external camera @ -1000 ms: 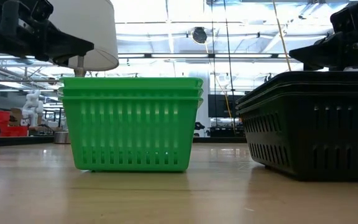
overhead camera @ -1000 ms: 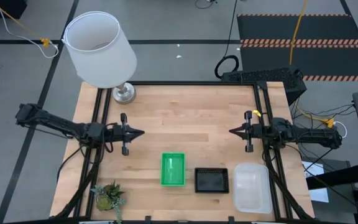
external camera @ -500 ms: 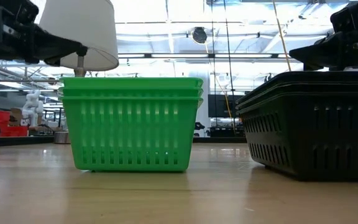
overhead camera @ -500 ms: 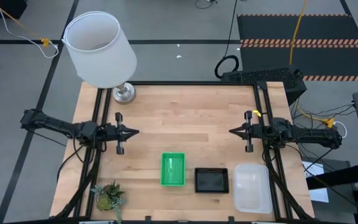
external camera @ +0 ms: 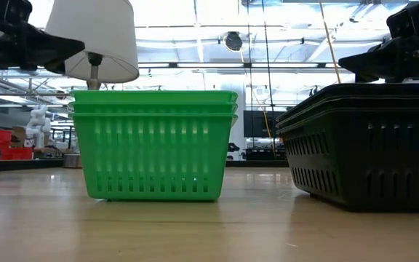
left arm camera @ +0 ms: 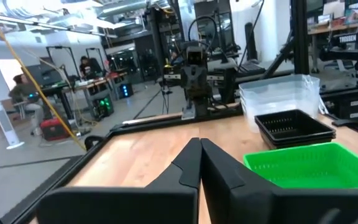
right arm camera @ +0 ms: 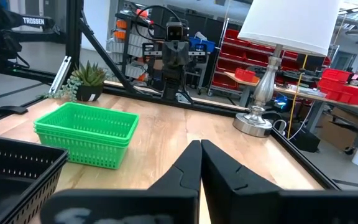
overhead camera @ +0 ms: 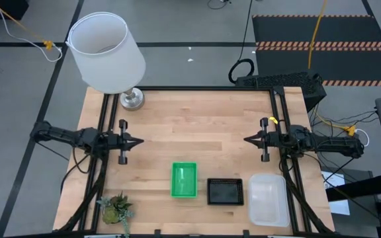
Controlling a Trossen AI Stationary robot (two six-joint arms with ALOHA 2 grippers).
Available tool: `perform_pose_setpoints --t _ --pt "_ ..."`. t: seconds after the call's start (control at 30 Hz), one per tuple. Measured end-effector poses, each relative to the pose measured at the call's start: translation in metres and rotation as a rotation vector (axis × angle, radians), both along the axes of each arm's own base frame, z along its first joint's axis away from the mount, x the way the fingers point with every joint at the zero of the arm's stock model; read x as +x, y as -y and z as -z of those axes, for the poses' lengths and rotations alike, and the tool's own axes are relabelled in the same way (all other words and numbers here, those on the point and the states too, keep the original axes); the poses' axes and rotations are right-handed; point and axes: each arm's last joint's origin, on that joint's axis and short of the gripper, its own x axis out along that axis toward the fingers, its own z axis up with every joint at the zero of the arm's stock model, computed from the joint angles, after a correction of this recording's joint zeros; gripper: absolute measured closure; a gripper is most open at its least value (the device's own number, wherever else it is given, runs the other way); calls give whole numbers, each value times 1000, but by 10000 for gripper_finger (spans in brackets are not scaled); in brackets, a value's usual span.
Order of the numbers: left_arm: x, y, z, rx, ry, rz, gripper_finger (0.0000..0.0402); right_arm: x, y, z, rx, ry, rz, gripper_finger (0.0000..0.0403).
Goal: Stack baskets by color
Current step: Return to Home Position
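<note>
While I watch from overhead, the wooden table holds the white lamp at one left corner. Along the opposite edge three nested stacks sit in a row. The clear baskets are on the right, the green baskets are left of them, and the black baskets stand between, just beside both. The left gripper and right gripper hover at their own sides, well apart from the stacks. Each has its fingers pressed together on nothing. A potted plant occupies the left corner near the green stack.

Left pincer closed (fingers pressed together), right pincer likewise; arms level, facing each other
</note>
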Motion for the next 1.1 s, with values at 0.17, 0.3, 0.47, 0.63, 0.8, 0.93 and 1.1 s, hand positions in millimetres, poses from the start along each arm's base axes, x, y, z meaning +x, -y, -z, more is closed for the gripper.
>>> perform_pose_setpoints --t 0.17,0.3,0.47,0.63,0.8,0.93,1.1 --pt "-5 -1 5 -1 -45 1 394 0 0 0 0 1 0 401" --pt "-4 -3 6 7 -50 0 398 0 0 0 0 1 0 401" --pt "-3 -8 7 25 -60 -3 392 0 0 0 -1 -1 0 401" --pt "-3 -14 8 30 -71 20 398 0 0 0 -2 0 0 401" --pt "-3 -20 9 19 -82 15 392 0 0 0 -3 0 0 401" --pt "-3 -24 9 7 -84 -22 398 0 0 0 -3 -1 0 401" --pt "-3 -26 9 -8 -84 -50 383 0 0 0 -3 0 0 401"
